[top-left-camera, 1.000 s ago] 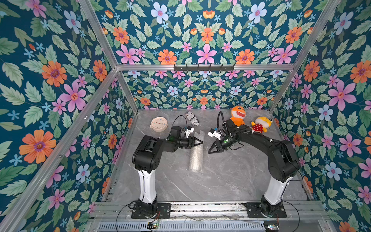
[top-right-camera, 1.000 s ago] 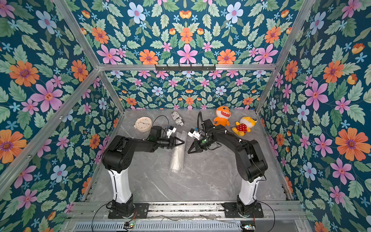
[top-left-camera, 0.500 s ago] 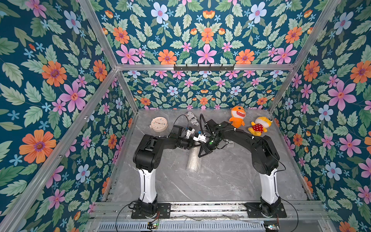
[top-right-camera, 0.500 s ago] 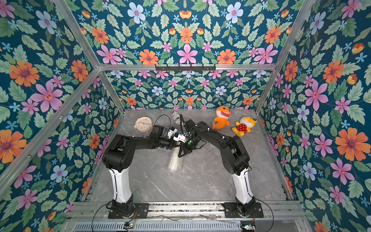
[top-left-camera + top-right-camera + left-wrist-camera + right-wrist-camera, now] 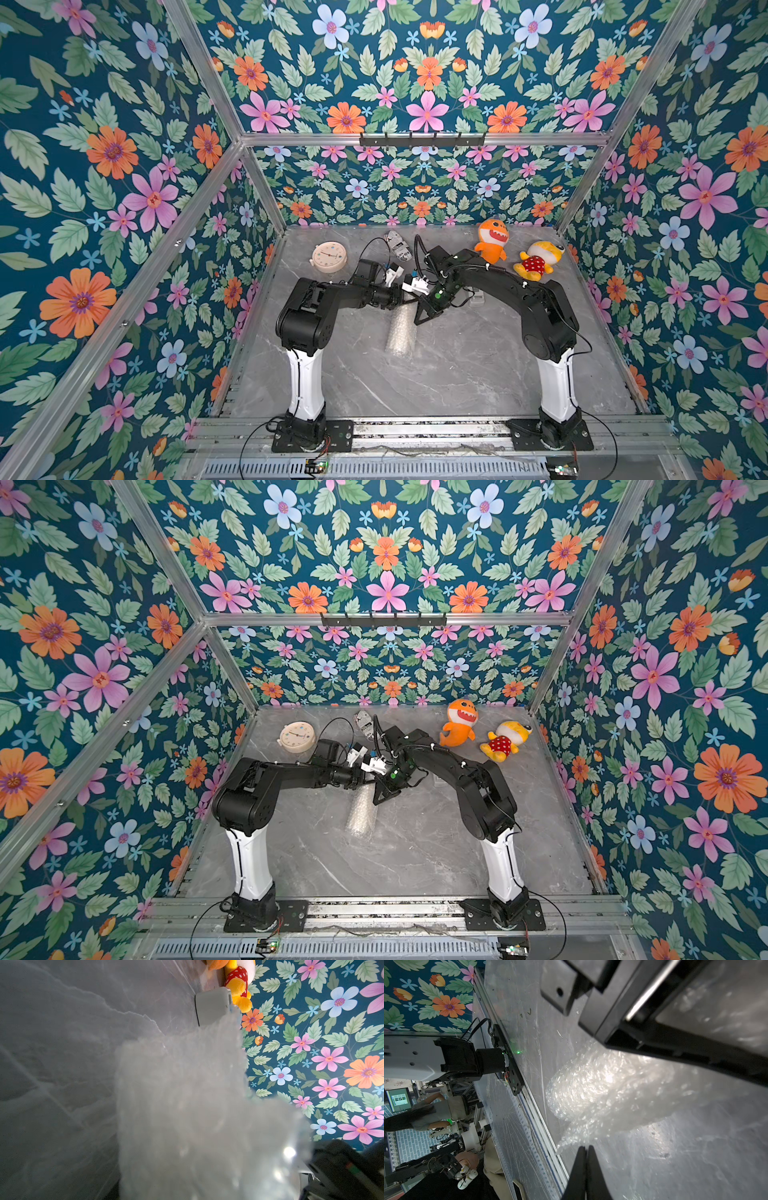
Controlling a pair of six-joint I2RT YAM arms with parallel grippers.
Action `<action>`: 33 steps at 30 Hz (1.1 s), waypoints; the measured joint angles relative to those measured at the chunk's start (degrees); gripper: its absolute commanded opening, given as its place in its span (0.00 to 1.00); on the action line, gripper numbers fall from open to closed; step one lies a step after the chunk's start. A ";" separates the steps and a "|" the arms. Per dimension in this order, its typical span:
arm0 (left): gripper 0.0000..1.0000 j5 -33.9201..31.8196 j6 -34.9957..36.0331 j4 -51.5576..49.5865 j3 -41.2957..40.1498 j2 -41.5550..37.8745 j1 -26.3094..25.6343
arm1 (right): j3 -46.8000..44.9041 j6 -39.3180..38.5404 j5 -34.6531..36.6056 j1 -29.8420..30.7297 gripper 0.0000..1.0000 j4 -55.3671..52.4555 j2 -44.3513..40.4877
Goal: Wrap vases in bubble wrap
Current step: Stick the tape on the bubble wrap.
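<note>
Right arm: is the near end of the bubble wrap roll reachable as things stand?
Probably yes. The right gripper, shut, sits beside the bubble wrap; the left gripper grips only its far end, and nothing blocks that side.

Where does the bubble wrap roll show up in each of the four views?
In a top view: bubble wrap lies mid-way across the table.
In a top view: bubble wrap, same spot.
Left wrist: fills the middle, blurred.
Right wrist: centre.
Shared landmark: the grey marble table.
</note>
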 measured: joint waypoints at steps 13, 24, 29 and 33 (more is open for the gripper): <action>0.20 -0.11 -0.24 0.02 -0.22 0.00 0.04 | 4.59 -1.27 0.44 1.18 0.00 -1.51 4.17; 0.18 -1.25 -2.58 0.92 -1.40 0.00 0.26 | 5.73 -1.44 2.54 1.70 0.00 -1.09 6.84; 0.18 -1.55 -4.52 2.93 -2.36 -0.02 0.20 | 5.29 -1.16 2.78 1.75 0.00 0.28 6.95; 0.17 -1.75 -5.68 4.31 -3.02 -0.02 0.00 | 6.64 -0.74 3.30 1.84 0.00 0.57 7.87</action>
